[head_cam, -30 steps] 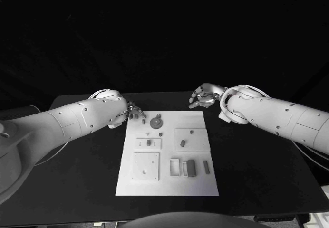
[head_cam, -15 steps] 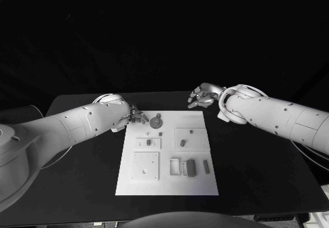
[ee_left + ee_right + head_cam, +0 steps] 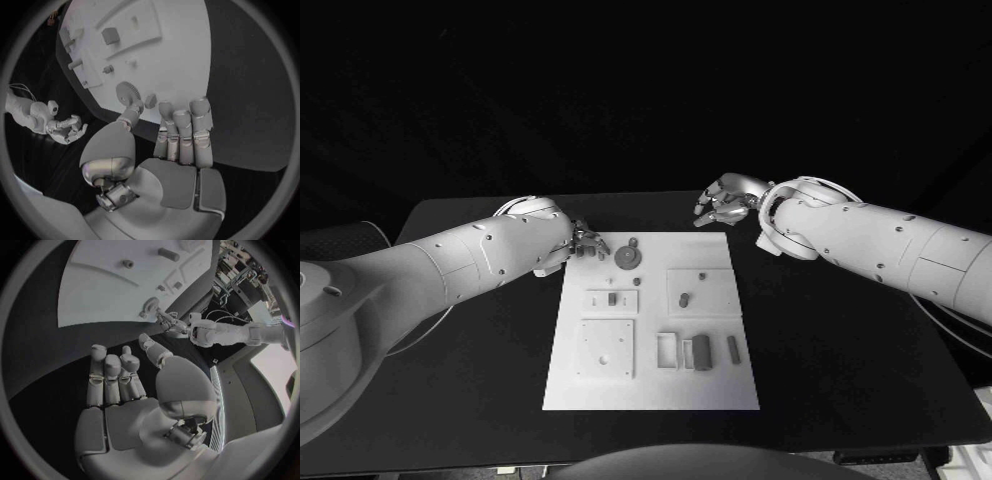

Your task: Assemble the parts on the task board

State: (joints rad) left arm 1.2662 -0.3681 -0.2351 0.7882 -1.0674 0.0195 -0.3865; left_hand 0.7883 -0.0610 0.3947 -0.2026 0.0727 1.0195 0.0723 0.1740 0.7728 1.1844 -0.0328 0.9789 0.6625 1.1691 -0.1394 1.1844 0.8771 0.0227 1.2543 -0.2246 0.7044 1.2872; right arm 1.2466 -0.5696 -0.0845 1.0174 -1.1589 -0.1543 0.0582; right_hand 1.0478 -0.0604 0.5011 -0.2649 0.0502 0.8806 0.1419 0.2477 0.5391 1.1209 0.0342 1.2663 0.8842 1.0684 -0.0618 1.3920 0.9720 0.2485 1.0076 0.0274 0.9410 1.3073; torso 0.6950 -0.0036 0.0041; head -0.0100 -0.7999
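- The white board (image 3: 652,325) lies flat in the middle of the black surface (image 3: 848,340), with small grey parts spread over it.
- A round toothed gear (image 3: 629,259) sits near the board's far edge; a small stub (image 3: 603,255) lies just beside it, towards the left arm.
- Nearer the robot, a square plate (image 3: 607,349) lies on the board's left side, and two open trays, a grey block and a bar lie beside it on the right.
- The left robot hand (image 3: 583,243) hovers at the board's far left corner, close to the gear. Its fingers (image 3: 181,131) are partly curled side by side and it grasps nothing.
- The right robot hand (image 3: 728,201) hangs just past the board's far right corner, over the black surface. Its fingers (image 3: 112,377) are partly curled, the thumb set apart, and it is released, holding nothing.
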